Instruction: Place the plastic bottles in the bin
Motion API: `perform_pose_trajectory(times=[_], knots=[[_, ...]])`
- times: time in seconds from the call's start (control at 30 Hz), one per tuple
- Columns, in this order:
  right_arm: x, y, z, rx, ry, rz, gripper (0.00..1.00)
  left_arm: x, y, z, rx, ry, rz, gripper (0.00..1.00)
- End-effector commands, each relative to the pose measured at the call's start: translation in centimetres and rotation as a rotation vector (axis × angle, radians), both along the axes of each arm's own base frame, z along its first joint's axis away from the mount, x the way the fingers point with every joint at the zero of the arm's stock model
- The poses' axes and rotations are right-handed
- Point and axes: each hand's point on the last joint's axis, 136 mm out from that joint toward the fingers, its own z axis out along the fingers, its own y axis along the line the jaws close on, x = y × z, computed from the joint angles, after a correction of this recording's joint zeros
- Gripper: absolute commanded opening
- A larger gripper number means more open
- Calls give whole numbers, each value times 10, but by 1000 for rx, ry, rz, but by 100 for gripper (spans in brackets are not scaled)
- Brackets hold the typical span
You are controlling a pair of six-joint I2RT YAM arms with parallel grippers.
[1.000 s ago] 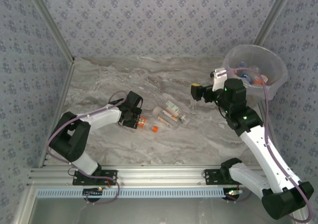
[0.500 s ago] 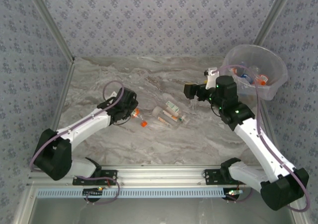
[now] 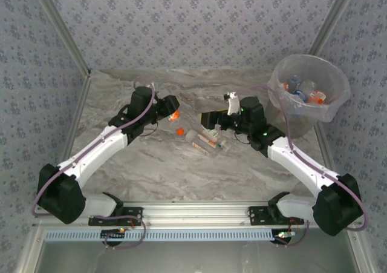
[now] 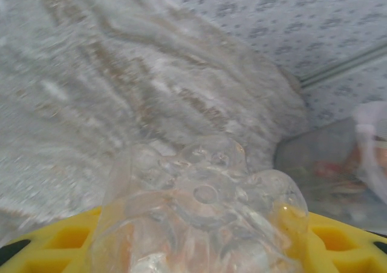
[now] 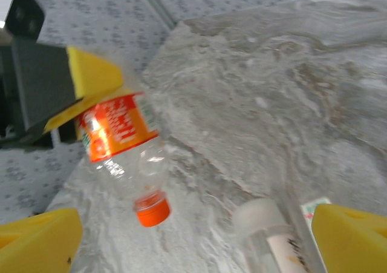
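Left gripper [image 3: 162, 108]: clamping a clear bottle [image 3: 173, 117] with an orange label and an orange cap. In the left wrist view its yellow fingers [image 4: 57, 244] are pressing on either side of the bottle [image 4: 202, 206], and the moulded base end is showing between them. In the right wrist view the same bottle [image 5: 121, 146] is hanging tilted, cap end lowest, with one yellow pad against its upper part. It is apparently being held off the table [image 3: 151, 164]. In the top view the left arm is reaching out over the middle left of the table, with the gripper pointing towards the right arm.

Right gripper [image 3: 208, 120]: jaws are standing wide apart and gripping nothing. In the right wrist view its two yellow fingertips [image 5: 351, 240] are sitting at the lower corners. A white-capped bottle [image 5: 269, 230] is lying on the table between them, nearer the right one. In the top view this gripper is hovering over the far end of a small group of loose bottles [image 3: 202, 141] lying together near the table centre. The held bottle is hanging just to the left of this group.

Bin [image 3: 338, 103]: standing at the far right corner of the table, well apart from the left gripper. Several bottles with blue and red caps [image 3: 300, 94] are lying inside it. In the left wrist view the bin [image 4: 326, 164] is showing only as a blur at the right.
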Motion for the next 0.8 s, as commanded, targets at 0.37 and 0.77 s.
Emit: perform_pose_trajectory(times=[0.37,0.77], knots=[[-24,82,29,159,-134,301,100,19,-44,62,-210,-110,-215,36],[32,70,-2,26,-116,2,100,20,-55,66,-245,-90,-265,35]])
